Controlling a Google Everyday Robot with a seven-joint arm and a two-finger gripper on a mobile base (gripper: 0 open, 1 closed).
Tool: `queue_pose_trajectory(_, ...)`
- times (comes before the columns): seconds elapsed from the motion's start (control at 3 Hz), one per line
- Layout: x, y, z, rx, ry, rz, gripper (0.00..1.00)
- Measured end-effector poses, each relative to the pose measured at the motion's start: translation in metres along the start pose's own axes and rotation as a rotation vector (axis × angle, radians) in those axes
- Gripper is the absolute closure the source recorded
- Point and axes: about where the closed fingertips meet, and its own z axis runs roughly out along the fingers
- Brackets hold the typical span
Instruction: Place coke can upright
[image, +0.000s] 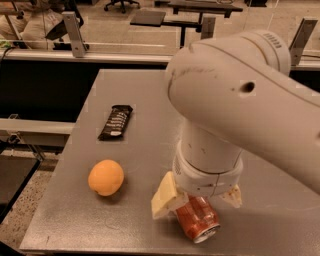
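Note:
The coke can (198, 221) is red with a silver end. It lies on its side near the front edge of the grey table (140, 90), its silver end pointing toward the front. My gripper (197, 204) comes down on it from above under the big white arm (240, 105). The cream fingers (164, 196) sit around the can on both sides, just starting to close on it. The can's upper part is hidden by the wrist.
An orange fruit (106, 177) sits on the table left of the can. A black snack bar wrapper (116, 121) lies farther back on the left. The table's front edge is just below the can. Desks and chair bases stand beyond the table.

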Motion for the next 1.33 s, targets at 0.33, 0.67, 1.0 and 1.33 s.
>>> queue_pose_trajectory(0.33,0.001,0.001,0.005,-0.016,-0.031,0.005,0.47)
queue_pose_trajectory(0.67,0.010,-0.004,-0.005,0.007,-0.078,0.105,0.78)
queue_pose_trajectory(1.0,0.041,-0.015,-0.043,0.152,-0.181,0.339,1.00)
queue_pose_trajectory(1.33,0.074,-0.015,-0.073,0.343,-0.291,0.578,1.00)
